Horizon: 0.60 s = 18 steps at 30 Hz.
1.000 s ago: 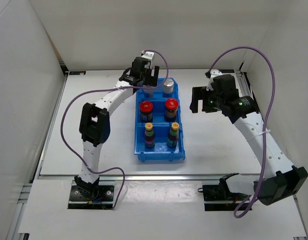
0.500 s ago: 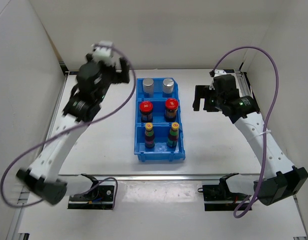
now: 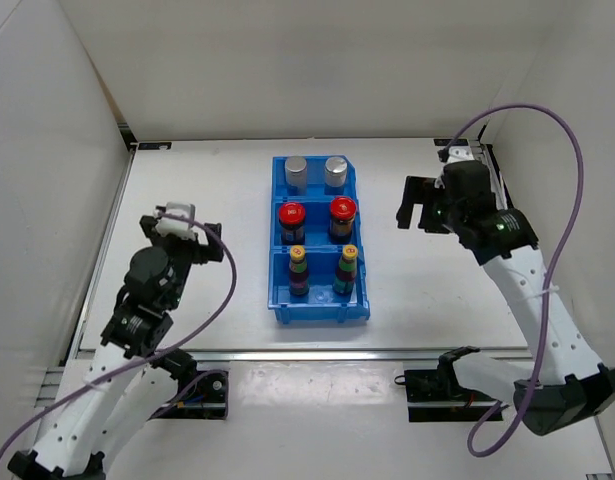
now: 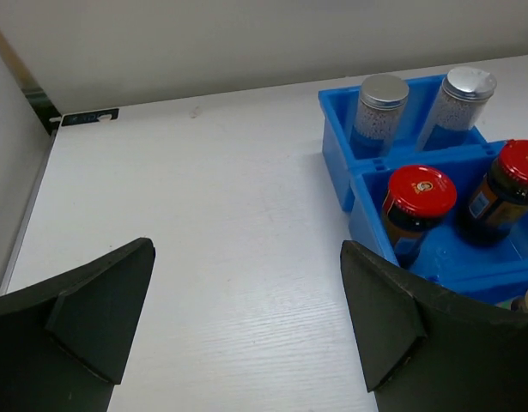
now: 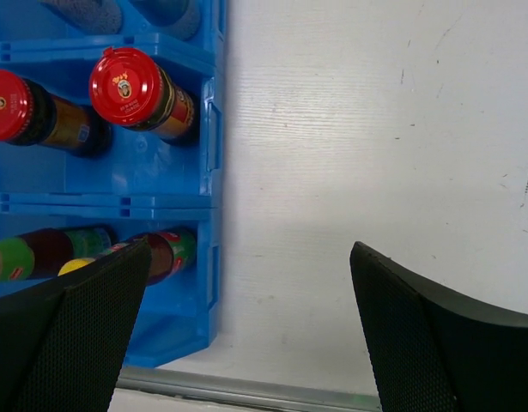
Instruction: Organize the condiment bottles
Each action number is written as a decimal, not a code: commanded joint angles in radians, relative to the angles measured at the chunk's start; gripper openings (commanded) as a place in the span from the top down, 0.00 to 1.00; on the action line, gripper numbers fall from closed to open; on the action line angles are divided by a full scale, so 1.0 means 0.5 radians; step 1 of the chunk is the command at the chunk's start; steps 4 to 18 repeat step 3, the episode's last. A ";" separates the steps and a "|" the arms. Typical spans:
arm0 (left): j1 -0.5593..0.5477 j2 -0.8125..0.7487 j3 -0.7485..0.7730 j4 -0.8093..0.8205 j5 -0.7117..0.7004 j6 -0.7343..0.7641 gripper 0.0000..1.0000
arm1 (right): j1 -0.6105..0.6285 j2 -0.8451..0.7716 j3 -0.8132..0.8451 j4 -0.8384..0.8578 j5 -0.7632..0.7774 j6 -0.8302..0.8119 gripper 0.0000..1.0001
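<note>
left end effector, right end effector agape

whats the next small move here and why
Likely just draw the right gripper back toward its base, with nothing to pick up. The silver-topped bottles, red-capped bottles and yellow-capped bottles each stand paired in their own compartment of the blue bin. The right gripper and the left gripper are both open, empty and off to the sides of the bin.

A white table with a faint wood grain fills the space between white walls. One blue bin sits directly on it, about midway across, its long side running away from the near edge, where a metal rail borders the tabletop.
</note>
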<state>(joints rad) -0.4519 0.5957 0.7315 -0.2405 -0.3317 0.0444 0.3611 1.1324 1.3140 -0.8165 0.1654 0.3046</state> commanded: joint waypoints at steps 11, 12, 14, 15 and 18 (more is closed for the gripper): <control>0.002 -0.222 -0.189 0.217 0.059 0.025 0.00 | -0.004 -0.148 -0.020 0.013 0.147 -0.051 0.01; 0.002 -0.222 -0.189 0.217 0.059 0.025 0.00 | -0.004 -0.148 -0.020 0.013 0.147 -0.051 0.01; 0.002 -0.222 -0.189 0.217 0.059 0.025 0.00 | -0.004 -0.148 -0.020 0.013 0.147 -0.051 0.01; 0.002 -0.222 -0.189 0.217 0.059 0.025 0.00 | -0.004 -0.148 -0.020 0.013 0.147 -0.051 0.01; 0.002 -0.222 -0.189 0.217 0.059 0.025 0.00 | -0.004 -0.148 -0.020 0.013 0.147 -0.051 0.01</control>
